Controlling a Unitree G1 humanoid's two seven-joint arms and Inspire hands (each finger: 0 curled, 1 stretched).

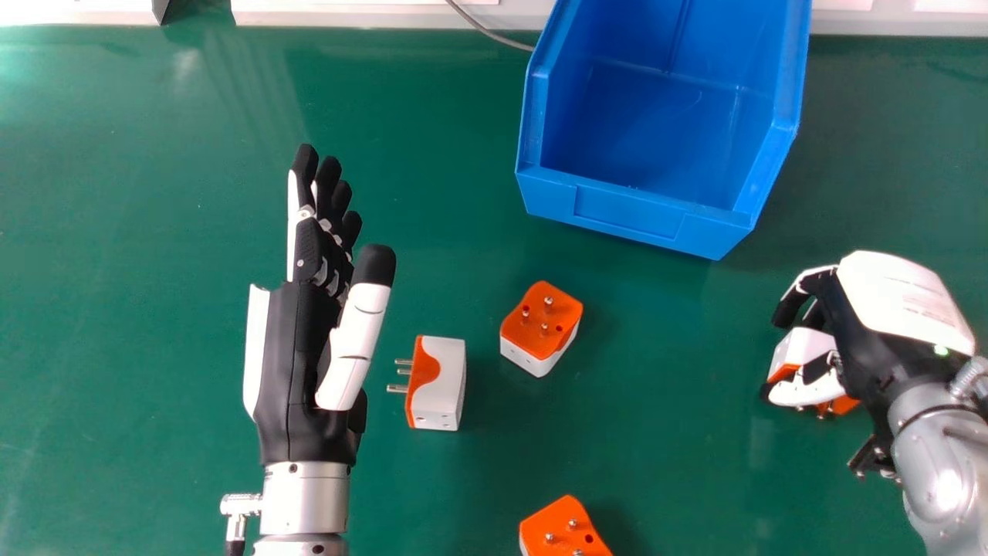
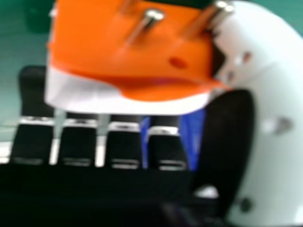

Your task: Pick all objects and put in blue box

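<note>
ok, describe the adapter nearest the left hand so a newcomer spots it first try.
In the head view, go from the blue box down and left to the open left hand. Just right of its thumb sits a white-and-orange adapter. Its pins point sideways at that hand, whereas the middle adapter and the bottom-edge adapter have their pins up.
</note>
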